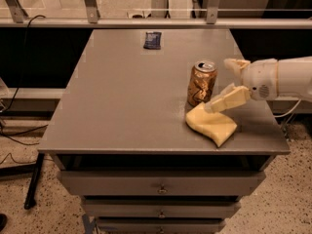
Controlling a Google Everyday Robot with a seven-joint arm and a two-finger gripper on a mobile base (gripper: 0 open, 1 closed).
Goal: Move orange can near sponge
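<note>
The orange can (202, 83) stands upright on the grey table (122, 96), right of centre. The pale yellow sponge (212, 125) lies flat just in front of it, its back edge close to the can's base. My gripper (219, 86) comes in from the right on a white arm and sits just right of the can. It is open. One finger (234, 64) is behind the can's level and the other (228, 99) reaches low over the sponge's back edge. The can is free of both fingers.
A small dark blue packet (152, 39) lies near the table's far edge. A metal railing (146, 21) runs behind the table. Drawers (161, 184) sit below the tabletop. The table's right edge is close to the can and sponge.
</note>
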